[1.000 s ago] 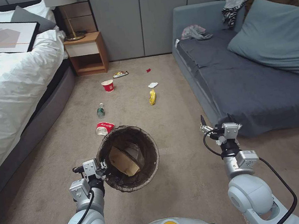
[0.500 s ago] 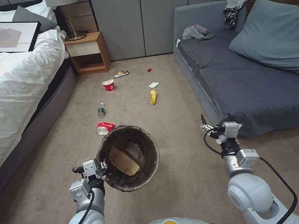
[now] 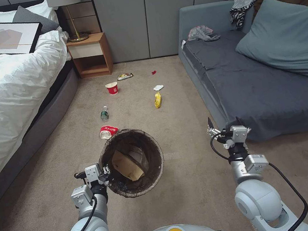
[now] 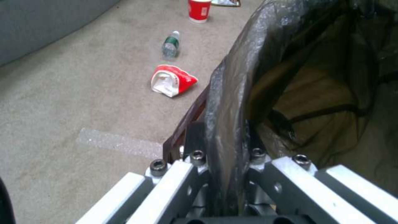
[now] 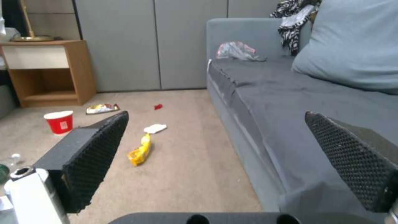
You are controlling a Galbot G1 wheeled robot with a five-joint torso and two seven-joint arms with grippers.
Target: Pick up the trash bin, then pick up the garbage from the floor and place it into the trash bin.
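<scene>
My left gripper (image 3: 107, 171) is shut on the rim of the trash bin (image 3: 132, 162), held up off the carpet; its dark liner (image 4: 232, 93) holds a tan paper piece (image 3: 127, 166). On the floor ahead lie a crushed red-and-white noodle cup (image 3: 107, 131) (image 4: 172, 80), a small green-labelled bottle (image 3: 103, 113) (image 4: 170, 45), an upright red cup (image 3: 111, 88) (image 5: 59, 121), a yellow wrapper (image 3: 157, 100) (image 5: 140, 151) and a white tissue (image 3: 158, 87) (image 5: 155, 128). My right gripper (image 3: 224, 124) (image 5: 215, 161) hangs open and empty beside the sofa.
A bed (image 3: 5, 97) runs along the left, a grey sofa (image 3: 258, 82) along the right, with a wooden nightstand (image 3: 90, 55) and wall panels at the back. A snack packet (image 3: 124, 76) and a red scrap (image 3: 153, 72) lie near the wall. Carpet between bed and sofa is open.
The whole view has shifted very slightly, so the camera moved a little. The bin, both grippers and the litter keep their places.
</scene>
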